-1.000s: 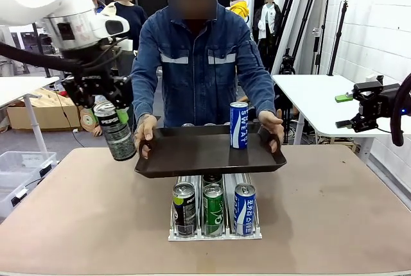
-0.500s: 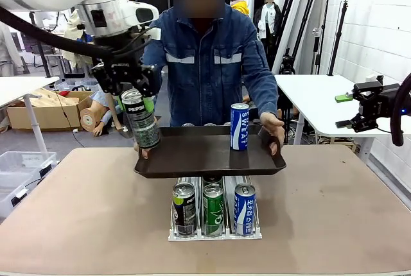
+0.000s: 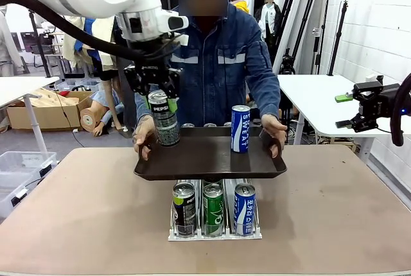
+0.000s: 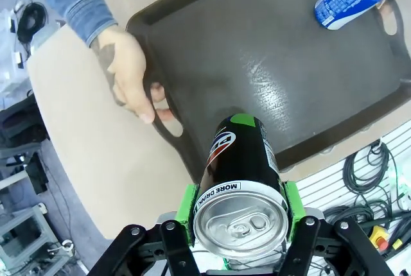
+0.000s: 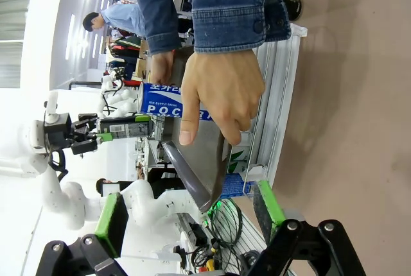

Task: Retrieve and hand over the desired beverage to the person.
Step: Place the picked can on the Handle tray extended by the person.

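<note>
While the left gripper [image 3: 162, 99] gripped the Pepsi can [image 3: 165, 118] tight over the tray [image 3: 212, 160] the person [image 3: 212, 64] held, prob. not yet touching, best was lowering straight, releasing once seated; right gripper [image 5: 186, 215] idled w/ fingers spread, empty.

The left hand [image 3: 162, 98] has carried the Pepsi can [image 3: 165, 119] rightward over the tray [image 3: 209, 157]

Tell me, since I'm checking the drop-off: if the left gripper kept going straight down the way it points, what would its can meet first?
Probably the dark tray, near the person's hand. The left gripper points the Pepsi can at it; depth is unclear.
</note>
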Action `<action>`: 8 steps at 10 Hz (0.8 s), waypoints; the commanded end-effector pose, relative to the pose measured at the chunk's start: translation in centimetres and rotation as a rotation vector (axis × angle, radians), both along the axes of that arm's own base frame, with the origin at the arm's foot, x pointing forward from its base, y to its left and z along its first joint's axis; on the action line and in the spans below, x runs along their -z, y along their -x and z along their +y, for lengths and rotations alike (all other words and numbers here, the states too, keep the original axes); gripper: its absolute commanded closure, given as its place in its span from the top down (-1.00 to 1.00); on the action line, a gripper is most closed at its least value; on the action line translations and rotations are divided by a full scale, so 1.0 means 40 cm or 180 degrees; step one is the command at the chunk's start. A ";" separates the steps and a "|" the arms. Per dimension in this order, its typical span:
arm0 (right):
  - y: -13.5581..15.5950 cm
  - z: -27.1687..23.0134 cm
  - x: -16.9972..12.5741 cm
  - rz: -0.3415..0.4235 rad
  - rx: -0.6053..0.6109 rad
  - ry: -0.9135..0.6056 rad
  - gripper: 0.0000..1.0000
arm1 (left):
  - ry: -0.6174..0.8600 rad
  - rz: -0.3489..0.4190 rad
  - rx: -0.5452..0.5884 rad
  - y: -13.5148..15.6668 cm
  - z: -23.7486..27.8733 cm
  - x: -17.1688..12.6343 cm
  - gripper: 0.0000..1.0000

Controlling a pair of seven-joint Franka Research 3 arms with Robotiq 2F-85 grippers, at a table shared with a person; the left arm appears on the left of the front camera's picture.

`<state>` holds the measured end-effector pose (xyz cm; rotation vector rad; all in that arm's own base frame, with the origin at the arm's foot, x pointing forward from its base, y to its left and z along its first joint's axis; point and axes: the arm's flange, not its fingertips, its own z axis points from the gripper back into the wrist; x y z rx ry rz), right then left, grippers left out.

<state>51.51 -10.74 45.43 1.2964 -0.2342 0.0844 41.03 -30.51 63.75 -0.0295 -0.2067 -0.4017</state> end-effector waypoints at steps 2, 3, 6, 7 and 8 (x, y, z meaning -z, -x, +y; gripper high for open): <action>0.002 0.003 0.001 0.0015 0.0018 0.0007 1.00 | 0.0013 -0.0018 -0.0023 -0.064 -0.037 0.018 -1.00; 0.002 0.003 0.001 0.0015 0.0018 0.0007 1.00 | -0.0015 0.0031 -0.0019 -0.081 -0.050 0.032 -1.00; 0.002 0.003 0.001 0.0015 0.0018 0.0007 1.00 | -0.0104 0.0176 -0.0015 -0.131 -0.080 0.076 -1.00; 0.002 0.003 0.001 0.0015 0.0018 0.0007 1.00 | -0.0136 0.0234 -0.0023 -0.143 -0.084 0.091 -1.00; 0.002 0.003 0.001 0.0015 0.0018 0.0007 1.00 | -0.0175 0.0291 -0.0031 -0.151 -0.088 0.102 -1.00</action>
